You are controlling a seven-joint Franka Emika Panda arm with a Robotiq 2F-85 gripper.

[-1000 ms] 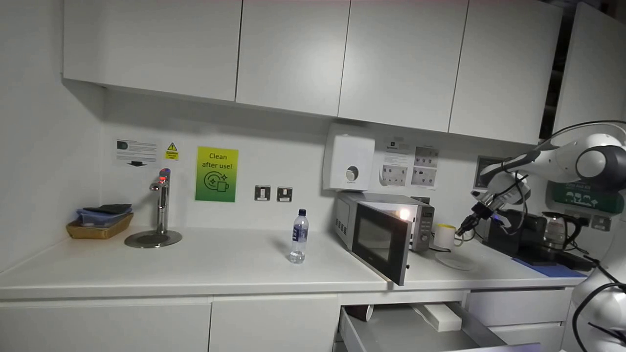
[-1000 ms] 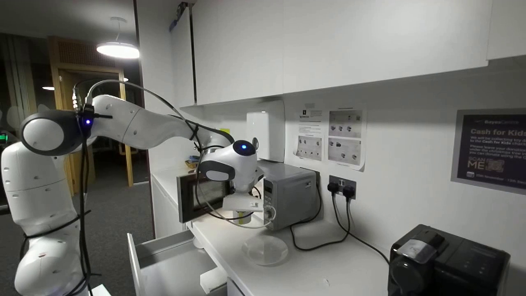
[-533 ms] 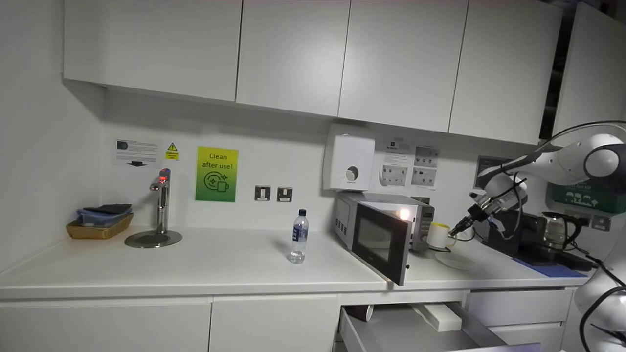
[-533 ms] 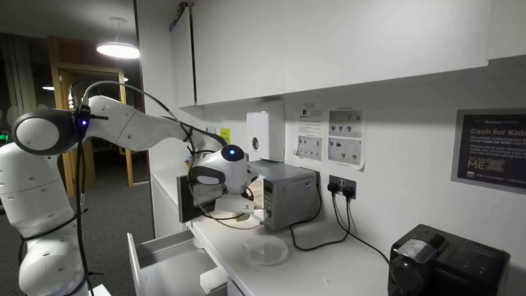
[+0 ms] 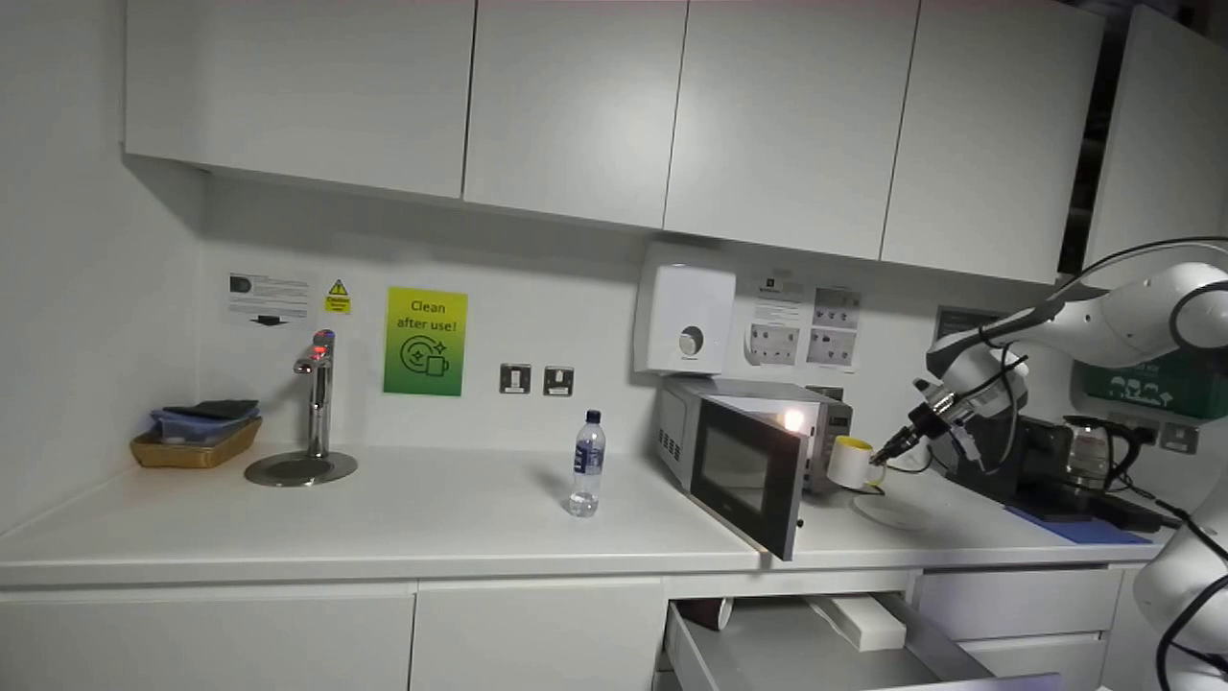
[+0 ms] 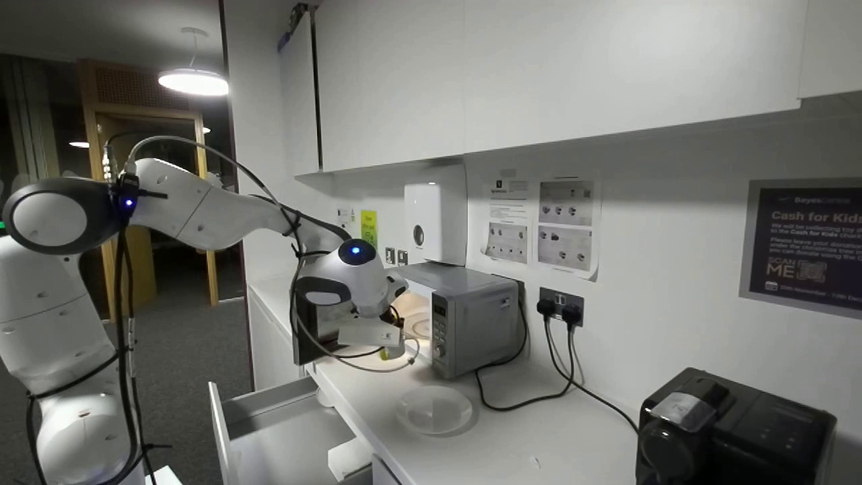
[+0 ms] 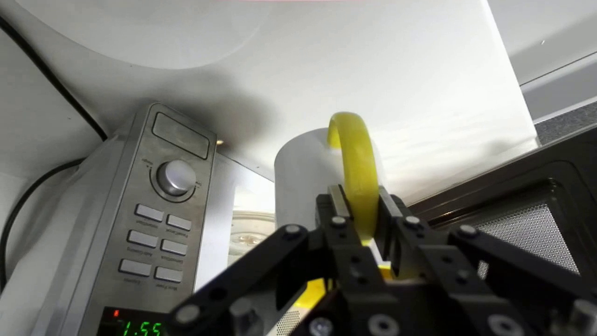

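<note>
One drawer stands pulled out nearest me, below the counter, with a white box toward its right side and what looks like a dark cup at its left. Just beyond, the microwave door hangs wide open, its free edge swung out to the near edge of the counter. A water bottle stands upright to the left of that door, and a pale plate lies flat to its right.

I see the mug held up over the counter, in front of the open microwave and just left of the plate, white outside, yellow inside, tipped slightly. The claw reaches it from the right, at the end of a white arm. Its fingers stand only a narrow gap apart, pinching the mug's yellow handle, which fills that gap.

Behind the mug, a light glows inside the microwave and a glass turntable shows. Off to the right, a black coffee machine stands beside a glass jug. Far to the left, a shiny tap rises next to a shallow basket. On the far wall, a green poster says "Clean after use!", a white dispenser hangs above the microwave, and pale cupboards run overhead.
</note>
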